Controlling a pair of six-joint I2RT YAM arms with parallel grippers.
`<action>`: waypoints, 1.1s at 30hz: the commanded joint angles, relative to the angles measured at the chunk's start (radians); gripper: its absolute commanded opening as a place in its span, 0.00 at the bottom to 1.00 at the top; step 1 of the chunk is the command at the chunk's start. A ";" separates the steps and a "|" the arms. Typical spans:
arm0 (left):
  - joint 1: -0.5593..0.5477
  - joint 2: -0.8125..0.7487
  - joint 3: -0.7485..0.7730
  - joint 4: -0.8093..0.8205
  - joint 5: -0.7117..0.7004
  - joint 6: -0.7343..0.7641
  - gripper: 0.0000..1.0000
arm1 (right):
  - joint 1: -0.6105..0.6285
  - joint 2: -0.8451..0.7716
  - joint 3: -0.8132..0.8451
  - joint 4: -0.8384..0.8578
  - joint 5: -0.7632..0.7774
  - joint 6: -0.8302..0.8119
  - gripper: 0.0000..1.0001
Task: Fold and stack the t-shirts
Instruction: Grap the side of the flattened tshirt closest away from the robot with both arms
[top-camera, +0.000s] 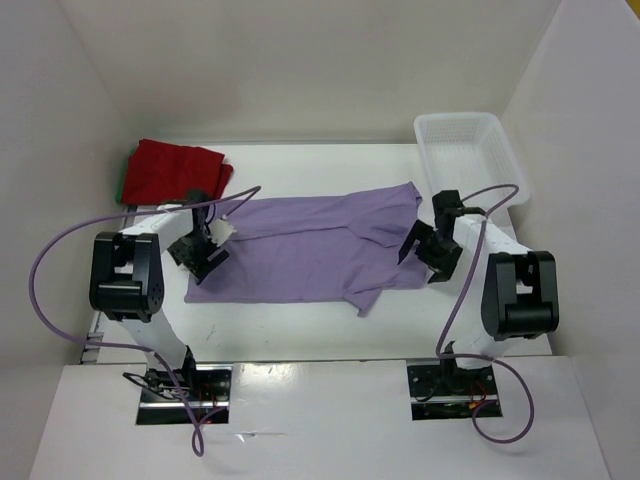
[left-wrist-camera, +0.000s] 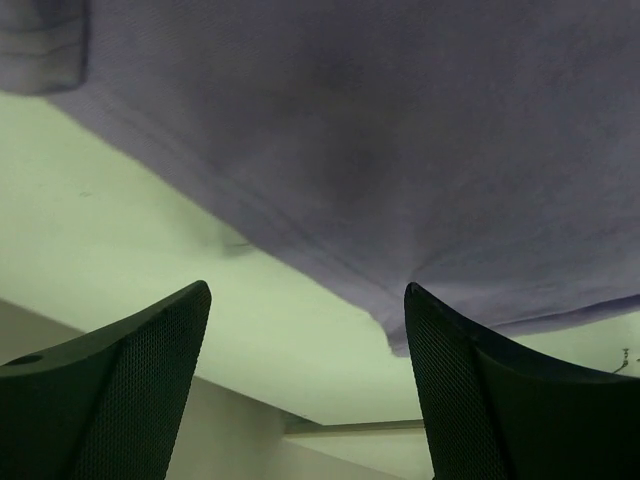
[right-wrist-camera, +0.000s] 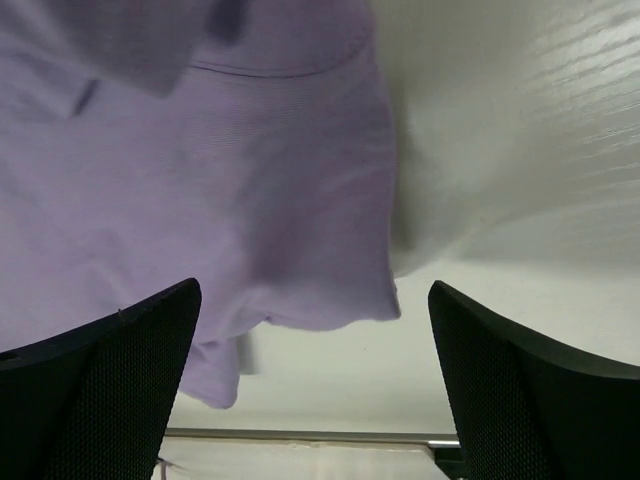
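- Lavender t-shirt (top-camera: 300, 250) is lying spread across the middle of the worktop (top-camera: 300, 330), bunched at its right end.
- Left hand (left-wrist-camera: 308, 292) and right hand (right-wrist-camera: 315, 288) are hanging at its two ends, fingers apart, holding nothing.
- Red t-shirt (top-camera: 175, 170) is sitting folded at the upper left.
- For a neat fold, both hands should be pinching matching corners together.

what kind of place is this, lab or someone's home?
Likely a lab test cell, not a home: plain white walls box in a white table, left arm and right arm are bolted at its near edge, with a lavender shirt, red shirt and basket as props.
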 joint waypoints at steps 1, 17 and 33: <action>-0.001 0.038 -0.003 0.003 0.068 -0.038 0.85 | 0.006 0.032 -0.030 0.075 -0.022 0.038 0.98; -0.001 0.103 -0.037 0.089 0.090 -0.047 0.00 | 0.006 -0.178 0.086 -0.137 -0.149 -0.038 0.00; -0.001 0.179 0.094 0.082 0.071 -0.068 0.07 | 0.062 0.369 0.633 0.018 -0.286 -0.121 1.00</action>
